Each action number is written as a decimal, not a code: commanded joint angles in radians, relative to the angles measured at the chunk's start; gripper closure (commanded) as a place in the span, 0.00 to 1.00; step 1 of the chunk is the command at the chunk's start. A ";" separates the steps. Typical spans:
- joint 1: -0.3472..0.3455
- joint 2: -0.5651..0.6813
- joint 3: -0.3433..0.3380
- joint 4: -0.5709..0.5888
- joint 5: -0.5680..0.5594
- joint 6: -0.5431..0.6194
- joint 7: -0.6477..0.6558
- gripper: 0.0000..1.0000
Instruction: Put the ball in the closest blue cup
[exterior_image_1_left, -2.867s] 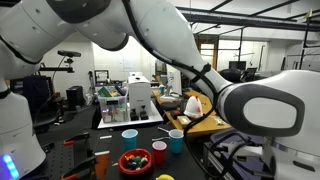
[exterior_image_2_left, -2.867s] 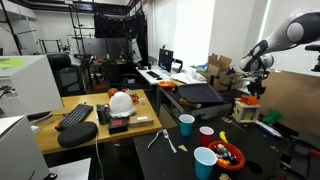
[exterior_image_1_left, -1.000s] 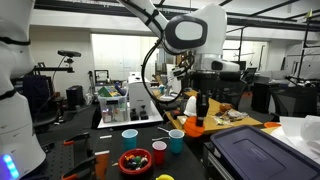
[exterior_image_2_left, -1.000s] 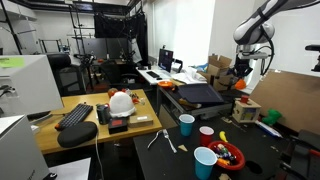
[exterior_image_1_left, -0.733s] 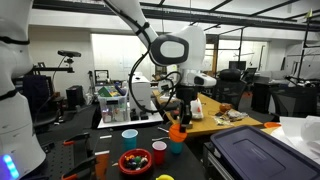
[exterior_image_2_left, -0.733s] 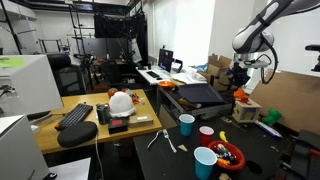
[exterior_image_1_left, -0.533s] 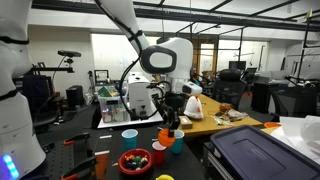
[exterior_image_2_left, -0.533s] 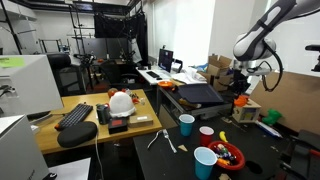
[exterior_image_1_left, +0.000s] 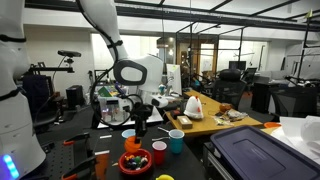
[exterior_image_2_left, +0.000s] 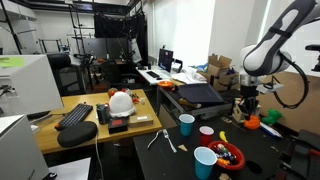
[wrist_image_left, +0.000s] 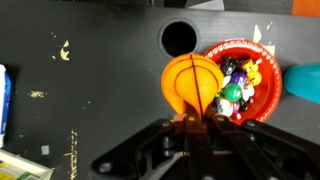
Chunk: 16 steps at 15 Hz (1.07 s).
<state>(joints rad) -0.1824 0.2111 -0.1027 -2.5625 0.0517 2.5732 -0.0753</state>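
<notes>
Wrist view: my tool is closed on the orange ball, which hangs just beside the red bowl over the dark worktop. A blue cup peeks in on the bowl's other side. The ball looks smooth, light and slightly springy, so I judge it could squirt free. A pinch across its widest middle seems safest.

In an exterior view the ball hangs under my tool, just above the bowl. A blue cup stands near the bowl, beyond a red cup.

In an exterior view the ball sits up beyond the bowl, with a blue cup just beside the bowl.
</notes>
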 joint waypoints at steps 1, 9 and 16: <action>0.021 -0.109 0.045 -0.136 0.051 0.003 -0.090 0.98; 0.178 -0.164 0.153 -0.128 -0.018 -0.065 -0.044 0.98; 0.259 -0.129 0.212 -0.026 0.052 -0.054 -0.012 0.98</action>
<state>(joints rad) 0.0582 0.0725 0.0894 -2.6278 0.0368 2.5395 -0.0928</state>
